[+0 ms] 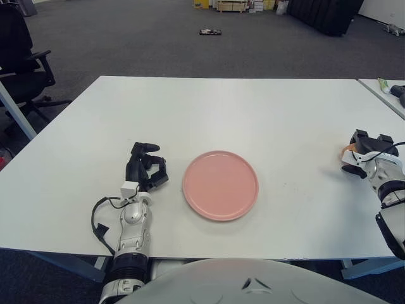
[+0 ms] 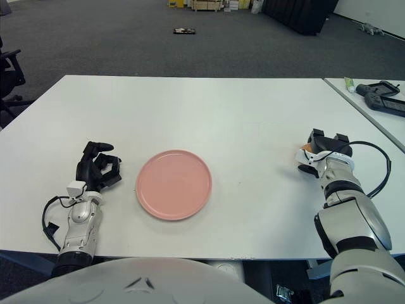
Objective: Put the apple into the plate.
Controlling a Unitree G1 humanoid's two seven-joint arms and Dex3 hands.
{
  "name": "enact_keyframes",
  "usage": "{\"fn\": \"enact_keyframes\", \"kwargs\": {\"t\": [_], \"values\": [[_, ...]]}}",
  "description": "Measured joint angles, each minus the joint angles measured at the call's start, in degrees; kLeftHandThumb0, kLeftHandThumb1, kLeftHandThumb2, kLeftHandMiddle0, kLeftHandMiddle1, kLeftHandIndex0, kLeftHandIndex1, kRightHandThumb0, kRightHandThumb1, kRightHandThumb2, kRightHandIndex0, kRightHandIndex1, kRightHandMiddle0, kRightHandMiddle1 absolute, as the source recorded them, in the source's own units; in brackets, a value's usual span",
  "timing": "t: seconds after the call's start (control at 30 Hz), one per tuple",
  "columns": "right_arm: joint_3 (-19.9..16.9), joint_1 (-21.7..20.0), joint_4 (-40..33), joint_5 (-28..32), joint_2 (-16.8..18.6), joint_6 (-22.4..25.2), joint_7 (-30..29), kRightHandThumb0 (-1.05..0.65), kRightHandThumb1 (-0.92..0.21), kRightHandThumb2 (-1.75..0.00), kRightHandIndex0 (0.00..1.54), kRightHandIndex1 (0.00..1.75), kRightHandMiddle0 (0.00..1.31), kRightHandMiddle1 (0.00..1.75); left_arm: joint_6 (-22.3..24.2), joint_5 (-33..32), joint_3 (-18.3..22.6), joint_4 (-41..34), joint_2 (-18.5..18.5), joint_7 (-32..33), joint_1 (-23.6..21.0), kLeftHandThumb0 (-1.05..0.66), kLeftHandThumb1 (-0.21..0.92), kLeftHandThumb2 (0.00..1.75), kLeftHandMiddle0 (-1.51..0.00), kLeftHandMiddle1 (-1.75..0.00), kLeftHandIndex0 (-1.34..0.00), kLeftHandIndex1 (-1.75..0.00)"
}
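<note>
Spanning most of the frame, a white counter (image 2: 209, 114) carries the plate; grey carpet fills the upper part of the frame beyond it.

Second counter (image 2: 380, 107): white, upper right edge of the frame, separated from the main one by a narrow gap. A dark handheld device (image 2: 383, 96) and a small green-and-white tube (image 2: 348, 82) lie on it.

Office chair (image 1: 22, 57): black, upper left corner of the left eye view, standing on the carpet.

Plate (image 2: 173, 184): pink, round, flat, lower centre of the frame, nothing on it.

Left hand (image 2: 96, 170): lower left of the frame, just left of the plate and apart from it, dark fingers curled inward, holding nothing.

Right hand (image 2: 323, 154): right of the frame, well apart from the plate, fingers closing around the apple.

Apple (image 2: 304, 151): orange-red, only a sliver visible at the left side of the right hand, mostly hidden by the fingers; whether it touches the counter cannot be told.

Small dark object (image 2: 185, 30): on the carpet, top centre, too distant to identify.
</note>
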Motion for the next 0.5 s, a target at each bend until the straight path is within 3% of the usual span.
{"fn": "enact_keyframes", "kwargs": {"t": [0.5], "values": [[-2.3,1.1,-2.1,2.1,0.9,-0.4,-3.9,0.00,-0.06,-1.58,0.86,1.62,0.57,1.75,0.0,0.1,0.0,0.2,0.2,0.0,-0.2,-0.01,0.40,1.21,-0.53,-1.66,-0.39,-1.75]]}}
